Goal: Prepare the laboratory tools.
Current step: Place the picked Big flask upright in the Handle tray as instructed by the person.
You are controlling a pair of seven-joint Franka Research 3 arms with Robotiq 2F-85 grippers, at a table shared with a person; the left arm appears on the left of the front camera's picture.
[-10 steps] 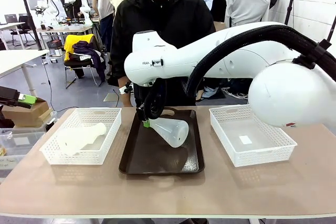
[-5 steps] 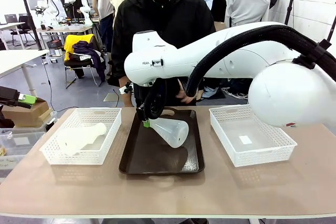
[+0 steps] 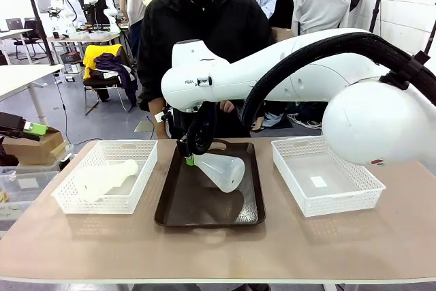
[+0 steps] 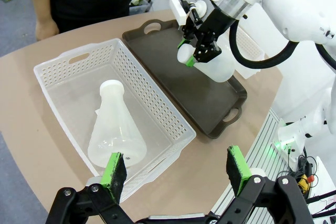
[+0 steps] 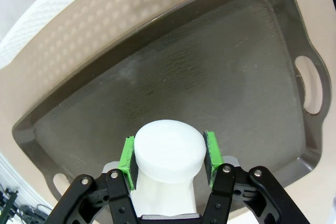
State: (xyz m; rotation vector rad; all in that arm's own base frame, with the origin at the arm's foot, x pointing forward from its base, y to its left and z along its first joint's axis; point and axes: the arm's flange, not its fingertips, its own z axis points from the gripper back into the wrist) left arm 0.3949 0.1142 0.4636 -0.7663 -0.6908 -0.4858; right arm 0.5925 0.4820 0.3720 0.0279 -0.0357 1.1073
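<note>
While my right claw point(image 3: 189, 161) clenches the tilted flask point(image 3: 225, 172) by its neck above the tray point(image 3: 197, 210), I should lift gently, clear of the rim.

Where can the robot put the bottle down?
The right basket is nearly bare, just a small label inside. The near half of the tray, in front of the held flask, is free. So is the table strip nearest the robot. The left basket is crowded: a second flask lies in it.

The centre flask point(image 3: 225, 171) is showing frosted translucent plastic; the tray point(image 3: 197, 204) beneath is looking smooth, faintly glossy; the left basket point(image 3: 102, 203) is showing matt perforated plastic.
</note>
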